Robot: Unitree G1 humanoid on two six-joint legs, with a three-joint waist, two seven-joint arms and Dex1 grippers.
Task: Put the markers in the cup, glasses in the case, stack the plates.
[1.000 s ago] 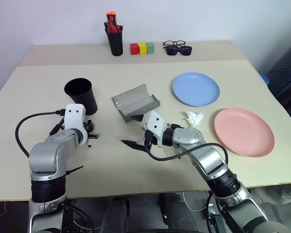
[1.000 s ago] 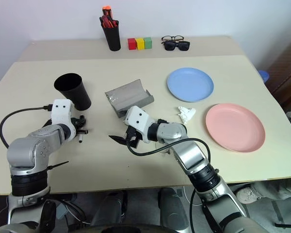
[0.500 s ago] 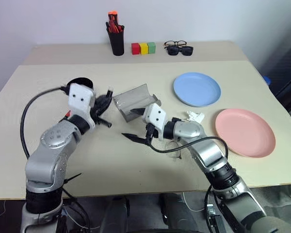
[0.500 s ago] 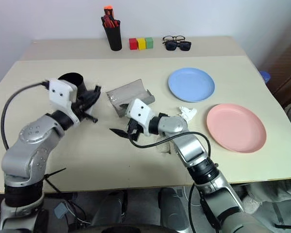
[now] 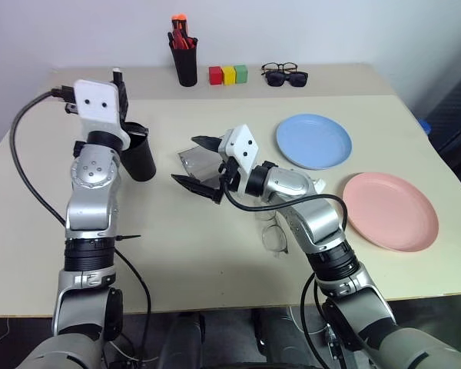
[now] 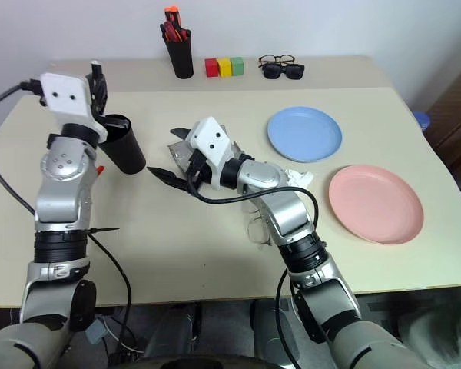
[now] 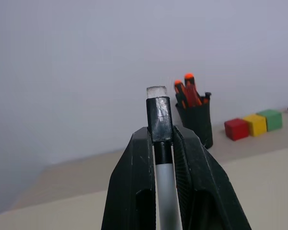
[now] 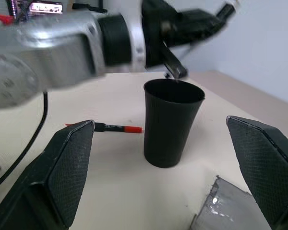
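Left tool point(image 7: 162, 143) clamps the white marker point(image 7: 166, 191) above the black cup point(image 5: 137, 152); right tool point(image 5: 194, 164) gapes empty. Red marker point(image 8: 116, 128), wire-frame glasses point(image 5: 273, 234), open case point(image 5: 207, 161), unstacked blue plate point(image 5: 313, 141) and pink plate point(image 5: 389, 209) await on the worktop point(image 5: 215, 261).

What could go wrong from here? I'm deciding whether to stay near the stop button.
1. The left end effector holds the white marker near its cap end, above the cup; a tilted release could miss the cup or tip it over.
2. The open right end effector hangs by the case and could knock it.
3. The glasses lie close under the right arm, which could sweep them.
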